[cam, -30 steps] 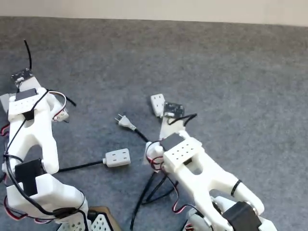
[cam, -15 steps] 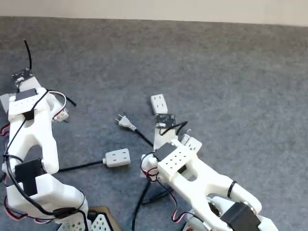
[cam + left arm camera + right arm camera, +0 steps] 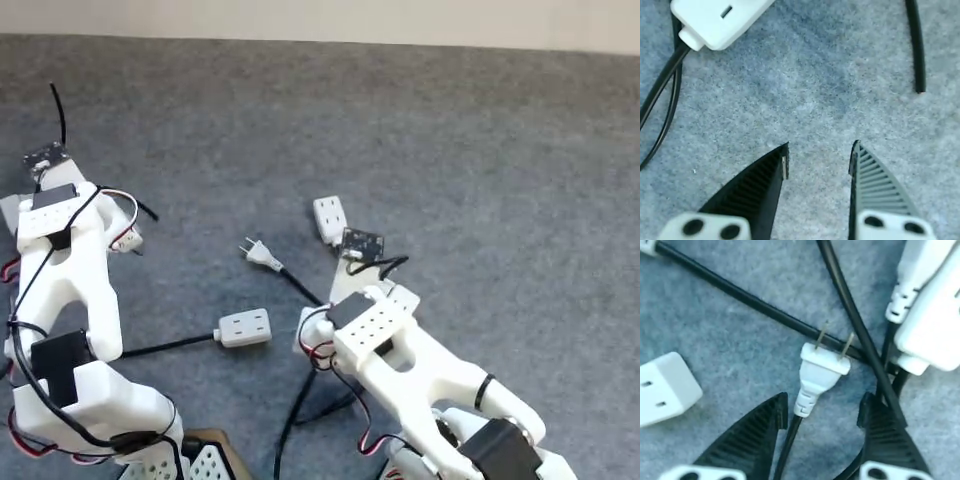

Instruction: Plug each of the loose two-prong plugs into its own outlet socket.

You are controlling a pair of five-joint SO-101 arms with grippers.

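In the right wrist view a white two-prong plug (image 3: 822, 367) lies on the grey carpet, prongs pointing away from the camera. My right gripper (image 3: 825, 399) is open, its fingers either side of the plug's cord end without touching it. A white outlet socket (image 3: 665, 387) lies to one side. The high view has another white plug (image 3: 262, 256) on a black cord, with one socket (image 3: 328, 217) beyond it and one socket (image 3: 245, 327) nearer. My left gripper (image 3: 820, 150) hangs open over bare carpet with nothing between its fingers.
Black cables (image 3: 765, 310) cross under and beside the plug, and a larger white block (image 3: 930, 315) lies close by. A white connector (image 3: 715, 20) and a black cable end (image 3: 915, 45) lie ahead of the left gripper. The carpet (image 3: 500, 150) stretches far and right.
The right arm's wrist swung back towards the left, then forward and right again; a white block now shows by its right side. The left arm has kept still.
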